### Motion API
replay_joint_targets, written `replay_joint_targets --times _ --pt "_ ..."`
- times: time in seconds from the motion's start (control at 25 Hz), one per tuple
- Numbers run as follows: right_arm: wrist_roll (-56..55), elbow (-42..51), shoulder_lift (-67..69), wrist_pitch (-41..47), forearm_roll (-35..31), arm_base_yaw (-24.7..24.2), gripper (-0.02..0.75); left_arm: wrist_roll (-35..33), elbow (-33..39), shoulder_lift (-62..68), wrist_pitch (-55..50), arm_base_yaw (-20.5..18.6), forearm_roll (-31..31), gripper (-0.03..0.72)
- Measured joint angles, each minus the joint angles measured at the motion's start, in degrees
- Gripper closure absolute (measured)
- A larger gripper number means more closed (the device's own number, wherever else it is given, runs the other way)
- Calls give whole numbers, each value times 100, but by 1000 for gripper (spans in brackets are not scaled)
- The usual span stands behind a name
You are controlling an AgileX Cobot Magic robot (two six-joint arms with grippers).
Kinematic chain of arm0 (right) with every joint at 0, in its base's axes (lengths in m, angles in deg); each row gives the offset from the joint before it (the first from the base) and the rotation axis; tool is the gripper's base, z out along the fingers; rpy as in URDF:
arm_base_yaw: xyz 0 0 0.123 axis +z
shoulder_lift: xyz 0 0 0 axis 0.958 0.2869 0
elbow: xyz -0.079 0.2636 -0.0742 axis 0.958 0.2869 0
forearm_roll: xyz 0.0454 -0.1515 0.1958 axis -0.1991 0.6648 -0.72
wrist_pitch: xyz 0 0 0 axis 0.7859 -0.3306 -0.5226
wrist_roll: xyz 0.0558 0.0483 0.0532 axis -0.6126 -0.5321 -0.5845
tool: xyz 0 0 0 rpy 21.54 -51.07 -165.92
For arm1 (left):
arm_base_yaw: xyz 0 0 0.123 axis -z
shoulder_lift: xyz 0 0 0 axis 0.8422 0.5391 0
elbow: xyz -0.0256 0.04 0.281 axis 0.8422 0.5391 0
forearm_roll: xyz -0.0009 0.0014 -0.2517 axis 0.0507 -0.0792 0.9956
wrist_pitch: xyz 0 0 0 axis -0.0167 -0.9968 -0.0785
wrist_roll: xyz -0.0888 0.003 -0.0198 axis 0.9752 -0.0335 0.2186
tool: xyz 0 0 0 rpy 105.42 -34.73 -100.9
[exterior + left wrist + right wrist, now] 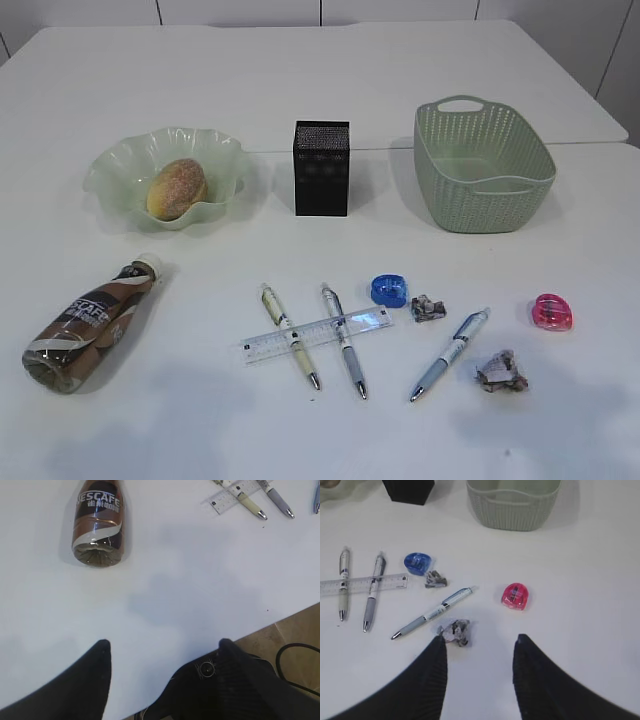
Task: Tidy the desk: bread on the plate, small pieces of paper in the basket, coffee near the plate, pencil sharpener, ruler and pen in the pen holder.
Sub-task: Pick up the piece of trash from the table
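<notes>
The bread (178,188) lies in the ruffled green plate (110,170). The coffee (90,325) lies on its side at the front left. Two pens (290,335) cross the clear ruler (315,333); a third pen (448,353) lies further right. On the desk are a blue pencil sharpener (389,290), a pink one (552,313), and two paper pieces (428,308) (502,371). The pen holder (321,168) and the basket (480,210) stand at the back. My left gripper (162,647) hangs open near the desk's front edge. My right gripper (480,640) is open, high above the desk.
The desk's front edge (280,620) runs just right of the left gripper, with floor and a cable beyond. In the right wrist view the pink sharpener (515,596) sits just ahead of the jaws, and the basket (512,502) stands further off. Neither arm shows in the exterior view.
</notes>
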State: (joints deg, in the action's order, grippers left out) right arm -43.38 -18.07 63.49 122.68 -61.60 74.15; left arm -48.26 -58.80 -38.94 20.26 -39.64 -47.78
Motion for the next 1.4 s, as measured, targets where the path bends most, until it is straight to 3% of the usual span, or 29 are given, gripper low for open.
replay_joint_targets --times 0.28,0.6,0.72,1.04,1.4 --pt "-75 -497 1685 151 -272 0 385 0 0 0 9 0 -10 222" --pt "-26 -1212 2621 840 -352 40 411 0 0 0 23 8 -20 222" --pt "-2 -1460 2712 1005 -385 292 416 0 0 0 37 8 -22 222" --pt "-506 -1608 3115 1135 -140 1721 416 0 0 0 49 8 -22 222" --pt "-948 -1874 4246 1394 778 1942 416 0 0 0 49 8 -22 222"
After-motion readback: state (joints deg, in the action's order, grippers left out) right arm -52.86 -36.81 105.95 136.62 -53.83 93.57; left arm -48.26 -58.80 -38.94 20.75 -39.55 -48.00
